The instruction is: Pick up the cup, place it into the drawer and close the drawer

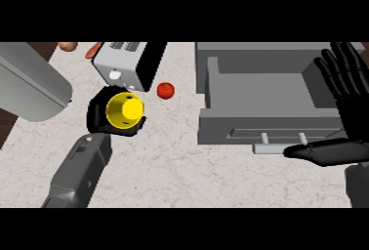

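Note:
A yellow cup shows on the marble counter left of centre, seen from above. My left hand is curled round it, black fingers ringing its rim, with the grey forearm running in from the lower left. The open grey drawer lies to the right, its inside bare and its handle at the front. My right hand is open at the right edge, fingers straight up beside the drawer's right wall and thumb pointing left near the handle.
A grey toaster stands just behind the cup. A red tomato lies between cup and drawer. A large grey cylinder fills the left side. Orange food items sit at the far edge.

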Action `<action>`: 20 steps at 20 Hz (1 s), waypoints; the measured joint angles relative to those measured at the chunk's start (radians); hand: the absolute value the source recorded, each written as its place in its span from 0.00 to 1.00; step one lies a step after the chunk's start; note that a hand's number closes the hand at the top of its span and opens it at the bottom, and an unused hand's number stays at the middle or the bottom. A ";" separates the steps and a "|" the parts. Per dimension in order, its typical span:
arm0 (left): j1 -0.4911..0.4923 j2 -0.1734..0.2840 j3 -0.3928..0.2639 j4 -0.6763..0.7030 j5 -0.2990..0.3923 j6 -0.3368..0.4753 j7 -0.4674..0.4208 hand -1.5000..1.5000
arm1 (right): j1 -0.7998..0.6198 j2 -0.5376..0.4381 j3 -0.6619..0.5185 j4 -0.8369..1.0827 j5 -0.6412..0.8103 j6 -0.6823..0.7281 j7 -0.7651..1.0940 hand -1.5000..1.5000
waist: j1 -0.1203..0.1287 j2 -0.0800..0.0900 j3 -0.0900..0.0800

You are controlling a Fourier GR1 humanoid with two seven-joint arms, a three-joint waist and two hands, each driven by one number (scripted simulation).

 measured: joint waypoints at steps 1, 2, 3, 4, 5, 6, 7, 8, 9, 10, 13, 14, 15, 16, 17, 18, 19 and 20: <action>-0.018 -0.012 -0.011 -0.026 -0.002 0.005 0.020 1.00 | -0.003 0.001 0.000 -0.002 0.002 -0.004 0.006 0.00 | 0.002 -0.001 0.000; -0.038 -0.020 -0.021 -0.053 -0.002 0.008 0.044 1.00 | -0.009 -0.004 -0.005 0.003 -0.003 -0.001 0.009 0.00 | 0.005 -0.002 0.001; -0.043 -0.036 -0.036 -0.088 -0.003 0.010 0.071 1.00 | -0.004 -0.006 -0.009 -0.007 -0.006 -0.003 0.020 0.00 | 0.007 -0.004 0.001; -0.049 -0.048 -0.051 -0.127 -0.005 0.011 0.104 1.00 | 0.007 -0.007 -0.015 -0.010 -0.008 0.000 0.012 0.00 | 0.010 -0.006 0.001; -0.070 -0.058 -0.061 -0.157 -0.002 0.015 0.142 1.00 | 0.009 -0.007 -0.015 -0.001 -0.003 0.001 0.003 0.00 | 0.012 -0.006 0.001; -0.092 -0.067 -0.072 -0.185 -0.001 0.023 0.181 1.00 | 0.012 -0.008 -0.019 0.007 -0.002 0.003 -0.007 0.00 | 0.012 -0.006 0.001; -0.109 -0.074 -0.086 -0.221 0.001 0.035 0.222 1.00 | 0.020 -0.012 -0.022 0.001 0.000 0.005 -0.007 0.00 | 0.013 -0.008 0.001; -0.128 -0.080 -0.107 -0.250 0.010 0.052 0.259 1.00 | 0.015 -0.012 -0.023 0.005 0.001 0.004 -0.010 0.00 | 0.013 -0.008 0.001; -0.158 -0.084 -0.115 -0.266 0.013 0.068 0.298 1.00 | 0.019 -0.004 -0.017 0.008 0.008 0.001 -0.020 0.00 | 0.010 -0.007 0.001; -0.183 -0.088 -0.134 -0.284 0.021 0.087 0.337 1.00 | 0.015 -0.003 -0.014 0.012 0.009 0.000 -0.018 0.00 | 0.009 -0.006 0.001; -0.266 -0.095 -0.170 -0.324 0.033 0.153 0.455 1.00 | 0.014 -0.003 -0.021 0.020 0.010 0.000 -0.025 0.00 | 0.003 -0.004 0.001; -0.286 -0.096 -0.193 -0.344 0.045 0.178 0.493 1.00 | 0.017 -0.007 -0.025 0.021 0.007 0.006 -0.033 0.00 | 0.002 -0.004 0.001; -0.310 -0.097 -0.205 -0.351 0.049 0.199 0.525 1.00 | 0.006 -0.007 -0.025 0.013 0.008 -0.001 -0.021 0.00 | 0.000 -0.004 0.001; -0.340 -0.098 -0.214 -0.348 0.050 0.219 0.552 1.00 | 0.009 0.003 -0.013 0.012 0.020 -0.007 -0.027 0.00 | -0.002 -0.003 0.001; -0.370 -0.099 -0.239 -0.345 0.062 0.250 0.579 1.00 | 0.006 0.005 -0.008 0.017 0.026 -0.008 -0.027 0.00 | -0.006 -0.002 0.001; -0.402 -0.099 -0.251 -0.327 0.068 0.278 0.600 1.00 | 0.007 0.007 -0.002 0.009 0.027 -0.009 -0.020 0.00 | -0.010 -0.001 0.001; -0.429 -0.100 -0.259 -0.309 0.074 0.294 0.622 1.00 | -0.001 0.010 -0.002 0.014 0.028 -0.013 -0.021 0.00 | -0.012 0.000 0.001; -0.467 -0.100 -0.271 -0.277 0.084 0.323 0.639 1.00 | -0.009 0.010 0.000 0.017 0.025 -0.010 -0.020 0.00 | -0.020 0.003 0.001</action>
